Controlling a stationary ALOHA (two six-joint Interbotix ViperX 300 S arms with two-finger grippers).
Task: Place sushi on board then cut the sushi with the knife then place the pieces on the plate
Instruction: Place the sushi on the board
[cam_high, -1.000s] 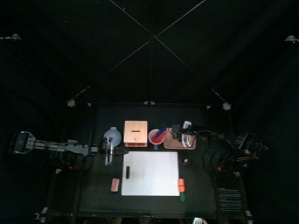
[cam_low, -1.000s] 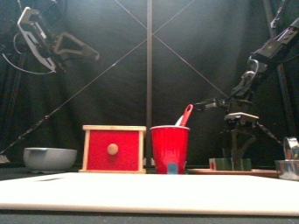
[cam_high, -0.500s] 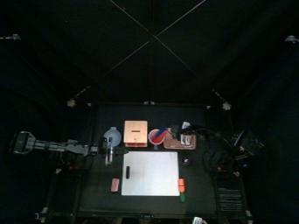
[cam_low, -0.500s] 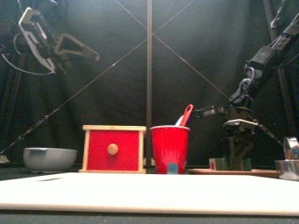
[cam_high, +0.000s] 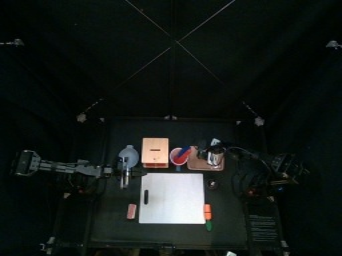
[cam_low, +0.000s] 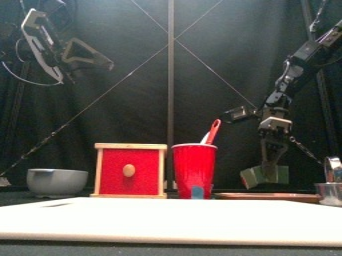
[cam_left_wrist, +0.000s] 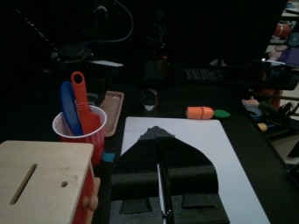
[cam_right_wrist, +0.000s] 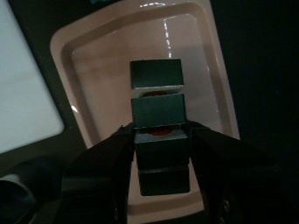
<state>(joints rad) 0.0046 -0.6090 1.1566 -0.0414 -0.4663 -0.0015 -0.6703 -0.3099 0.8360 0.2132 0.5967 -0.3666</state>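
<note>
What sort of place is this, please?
Probably a robot lab booth staged as a toy kitchen: black curtains around a table holding a white cutting board, a red cup of toy knives and a pink tray.

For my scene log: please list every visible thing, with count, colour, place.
Cutting board: one, white, front middle.
Wooden box: one, pale, red front, behind board.
Cup: one, red, right of box, holding blue knife and red knife.
Two-handled bowl: one, blue-grey, left of box.
Flat tray: one, pink, right of cup.
Block sushi roll: one, dark green, over tray.
Toy foods: two, one orange and green, one pink, beside board.
Right gripper: shut on roll.
Left gripper: shut, left of board.
</note>
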